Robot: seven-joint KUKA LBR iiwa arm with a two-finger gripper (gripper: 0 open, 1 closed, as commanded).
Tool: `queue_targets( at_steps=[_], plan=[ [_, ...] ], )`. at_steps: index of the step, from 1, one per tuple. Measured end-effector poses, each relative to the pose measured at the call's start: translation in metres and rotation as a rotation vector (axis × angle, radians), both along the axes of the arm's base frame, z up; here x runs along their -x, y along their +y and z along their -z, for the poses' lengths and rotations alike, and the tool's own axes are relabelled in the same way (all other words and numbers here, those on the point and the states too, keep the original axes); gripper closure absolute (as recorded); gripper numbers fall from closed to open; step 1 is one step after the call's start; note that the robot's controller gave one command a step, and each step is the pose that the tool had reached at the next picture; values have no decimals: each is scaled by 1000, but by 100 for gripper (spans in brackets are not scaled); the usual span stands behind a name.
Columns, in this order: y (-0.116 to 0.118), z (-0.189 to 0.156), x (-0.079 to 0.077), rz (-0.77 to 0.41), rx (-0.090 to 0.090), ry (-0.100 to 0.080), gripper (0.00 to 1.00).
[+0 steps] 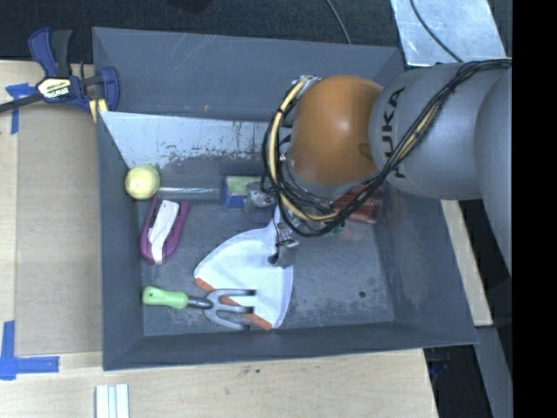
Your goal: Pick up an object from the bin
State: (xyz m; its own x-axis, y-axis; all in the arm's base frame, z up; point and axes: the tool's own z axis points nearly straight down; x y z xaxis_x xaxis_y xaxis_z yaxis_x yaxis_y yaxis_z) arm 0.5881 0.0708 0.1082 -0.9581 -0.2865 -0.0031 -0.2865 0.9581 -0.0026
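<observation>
Camera view: gripper [280,249] low over white fan-shaped flat piece [248,273], front middle of grey metal bin [348,281].
Grip: open or closed, cannot tell.
Nearby: green-handled metal tool [174,299].

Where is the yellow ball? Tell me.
The yellow ball lies at the upper left of the bin in the camera view, just above the purple-and-white object and left of the green block.

Grey bin [348,290], floor on right mostly bare. Back left: yellow ball [142,182]. Just in front of it: purple and white thing [164,230], kind not clear. Front left: green-handled tool [165,298], metal end touching white cloth [248,273]. Near back wall: green and blue block [237,190]. Red thing [370,207], partly hidden.
</observation>
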Motion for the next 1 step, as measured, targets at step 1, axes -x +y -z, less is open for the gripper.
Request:
queue_targets(
  at_steps=[1],
  plan=[
    [36,38,93,-21,-10,-5,0]
  ],
)
